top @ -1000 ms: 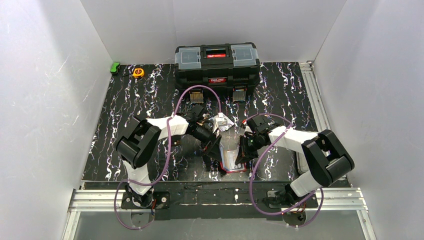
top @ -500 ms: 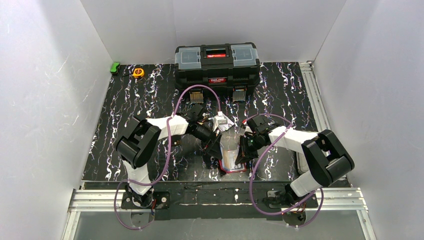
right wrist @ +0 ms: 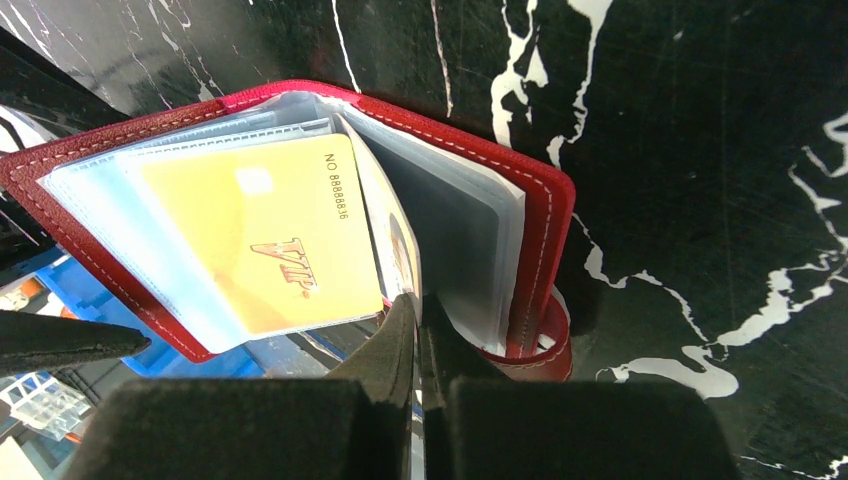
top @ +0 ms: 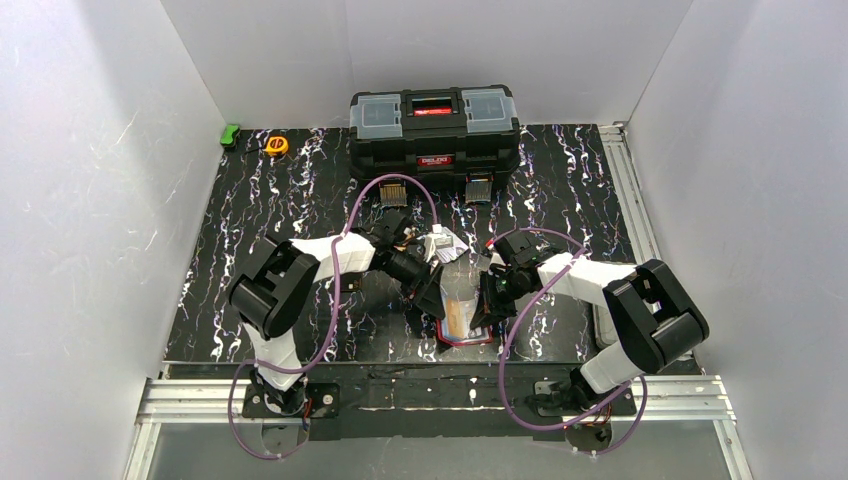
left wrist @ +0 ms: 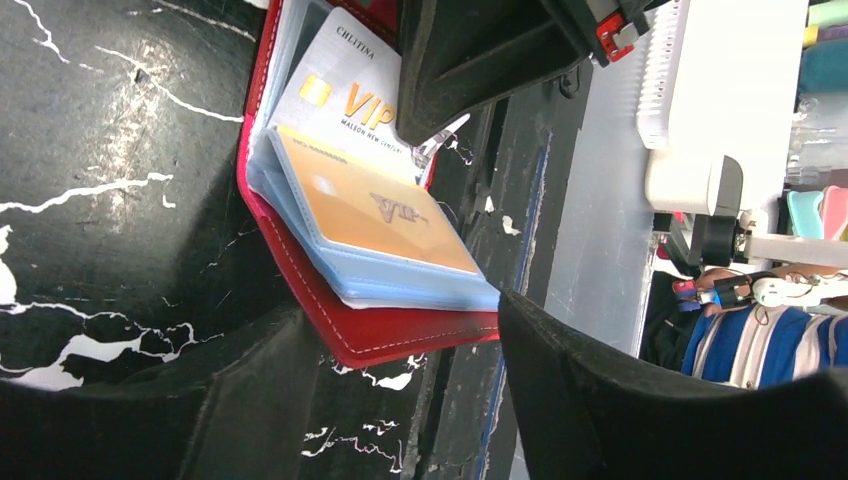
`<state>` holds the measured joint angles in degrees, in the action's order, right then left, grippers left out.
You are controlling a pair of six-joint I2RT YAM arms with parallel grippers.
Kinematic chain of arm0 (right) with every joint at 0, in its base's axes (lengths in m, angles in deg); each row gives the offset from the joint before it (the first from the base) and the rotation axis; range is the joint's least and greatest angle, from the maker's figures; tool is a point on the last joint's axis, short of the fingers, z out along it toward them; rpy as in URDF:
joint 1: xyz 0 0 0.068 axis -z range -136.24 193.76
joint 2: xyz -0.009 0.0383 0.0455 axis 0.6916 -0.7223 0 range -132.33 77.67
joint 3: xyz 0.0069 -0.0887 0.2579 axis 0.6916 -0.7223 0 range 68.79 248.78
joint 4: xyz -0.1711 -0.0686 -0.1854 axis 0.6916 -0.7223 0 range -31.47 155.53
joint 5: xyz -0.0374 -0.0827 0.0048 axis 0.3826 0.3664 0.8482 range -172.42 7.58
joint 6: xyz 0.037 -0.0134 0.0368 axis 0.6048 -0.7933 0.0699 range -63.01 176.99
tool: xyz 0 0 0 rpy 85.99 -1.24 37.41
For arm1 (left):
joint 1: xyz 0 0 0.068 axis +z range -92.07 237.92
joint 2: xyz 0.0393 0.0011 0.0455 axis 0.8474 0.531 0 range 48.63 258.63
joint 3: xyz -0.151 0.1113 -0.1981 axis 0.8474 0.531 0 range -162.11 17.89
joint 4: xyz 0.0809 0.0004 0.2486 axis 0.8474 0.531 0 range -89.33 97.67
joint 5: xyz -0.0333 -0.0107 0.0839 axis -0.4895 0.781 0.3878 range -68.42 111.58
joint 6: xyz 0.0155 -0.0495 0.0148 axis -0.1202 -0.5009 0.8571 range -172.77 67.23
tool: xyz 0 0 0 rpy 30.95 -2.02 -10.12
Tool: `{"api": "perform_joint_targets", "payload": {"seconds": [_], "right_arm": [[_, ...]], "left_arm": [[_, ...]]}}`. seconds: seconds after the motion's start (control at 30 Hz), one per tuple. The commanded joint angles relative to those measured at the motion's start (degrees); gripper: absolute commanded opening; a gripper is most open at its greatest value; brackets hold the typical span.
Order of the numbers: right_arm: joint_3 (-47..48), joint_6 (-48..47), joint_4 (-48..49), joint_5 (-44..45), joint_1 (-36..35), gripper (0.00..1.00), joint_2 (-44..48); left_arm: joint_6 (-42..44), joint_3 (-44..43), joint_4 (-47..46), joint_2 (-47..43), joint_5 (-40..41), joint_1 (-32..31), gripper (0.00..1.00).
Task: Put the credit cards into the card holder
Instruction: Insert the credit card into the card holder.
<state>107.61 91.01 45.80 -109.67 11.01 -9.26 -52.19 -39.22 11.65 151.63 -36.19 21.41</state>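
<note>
red folding card holder (left wrist: 390, 335) lies open on black marbled tabletop (right wrist: 700, 150), orange plastic card (right wrist: 260, 240) pocketed. your right claw (right wrist: 418, 310) is pinched tight on a clear pocket leaf (right wrist: 397, 240); your left claw (left wrist: 400, 320) gapes.

Well beyond the jaws, at the back wall, stands a black toolbox (top: 434, 125) with a black handle and two clear lid bins. Far to the left of the jaws lie a yellow tape measure (top: 276, 145) and, near it, a small green thing (top: 230, 135). A black, white-veined table (top: 250, 220) spreads beneath the jaws.
</note>
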Motion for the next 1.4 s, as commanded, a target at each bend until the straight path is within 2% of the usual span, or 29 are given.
{"api": "perform_joint_targets", "payload": {"seconds": [0.0,0.07,0.17,0.5,0.53,0.63,0.93,1.1,1.27,1.37], "right_arm": [[-2.05,-0.92,-2.2,8.35,-0.56,0.01,-1.75],[-1.91,-0.91,-2.26,8.3,-0.56,0.01,-1.81],[-1.91,-0.9,-2.04,8.15,-0.56,0.01,-2.16],[-2.0,-0.88,-1.47,7.85,-0.56,0.01,-2.18],[-2.0,-0.87,-1.36,7.82,-0.56,0.01,-2.19],[-1.64,-0.98,-1.4,7.8,-0.56,0.01,-1.92],[2.67,-4.1,-9.36,13.2,2.26,0.01,5.79],[7.23,-7.7,-17.12,21.23,5.05,0.01,12.57],[11.82,-7.62,-17.27,15.92,4.73,0.01,16.03],[13.78,-6.79,-16.87,16.02,0.74,0.01,14.62]], "left_arm": [[-1.89,0.99,1.97,-3.04,1.21,-0.09,0.54],[-1.41,0.86,2.69,-3.05,2.44,-0.13,0.48],[-1.91,1.09,2.23,-3.03,3.21,-0.08,0.43],[-2.45,1.81,0.1,-2.41,4.93,-0.24,0.33],[-2.35,1.88,0.09,-2.33,5.27,-0.29,0.3],[-2.73,1.81,0.38,-2.24,7.73,-0.4,0.0],[-2.18,-0.8,4.67,-2.86,10.65,-0.34,0.0],[-1.64,-2.21,8.42,-4.02,16.54,-0.39,0.0],[-3.96,-5.45,12.77,-5.02,21.27,-0.36,0.0],[-5.63,-8.57,16.19,-5.52,22.47,-0.4,0.0]]}}
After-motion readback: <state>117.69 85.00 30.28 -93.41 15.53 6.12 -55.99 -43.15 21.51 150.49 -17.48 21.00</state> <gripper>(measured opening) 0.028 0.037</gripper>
